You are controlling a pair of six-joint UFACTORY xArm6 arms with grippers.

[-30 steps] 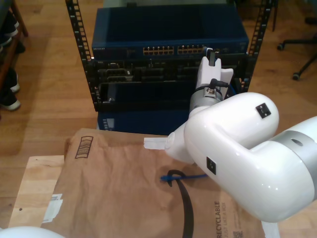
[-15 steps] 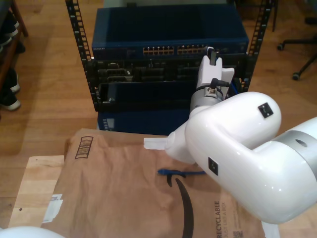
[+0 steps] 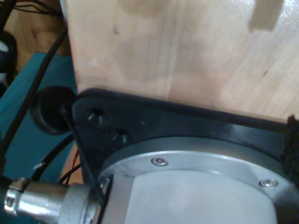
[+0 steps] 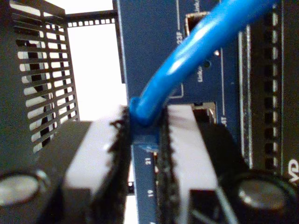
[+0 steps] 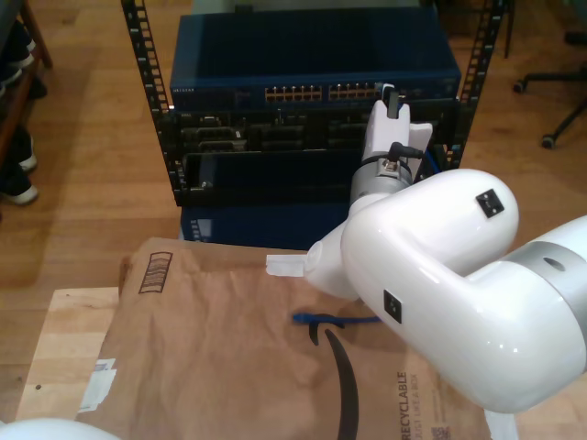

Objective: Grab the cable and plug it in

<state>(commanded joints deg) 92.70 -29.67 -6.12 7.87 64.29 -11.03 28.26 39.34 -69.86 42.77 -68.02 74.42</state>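
Note:
My second gripper [image 4: 145, 126] is shut on the bright-blue cable [image 4: 196, 46], which rises from between its black pads [image 4: 119, 154] in the second wrist view. Just behind it is the blue switch face [image 4: 154, 65] with numbered ports. In the exterior view, the white arm reaches over the table and holds my second gripper [image 5: 392, 97] at the switch's port row [image 5: 321, 93], toward that view's right. The cable's loose stretch [image 5: 321, 319] lies on the brown paper and runs under the arm.
The switch sits in a black rack [image 5: 147, 82] on the wooden floor. Brown packing paper [image 5: 211, 348] covers the wooden table [image 5: 55, 339]. A chair base [image 5: 550, 82] stands at the exterior view's right. The first wrist view shows a wooden board [image 3: 177, 51], a black mounting plate [image 3: 140, 126] and black leads.
The cable's loose end on the paper has straightened out and shifted slightly toward the rack. The arm at the switch has barely moved.

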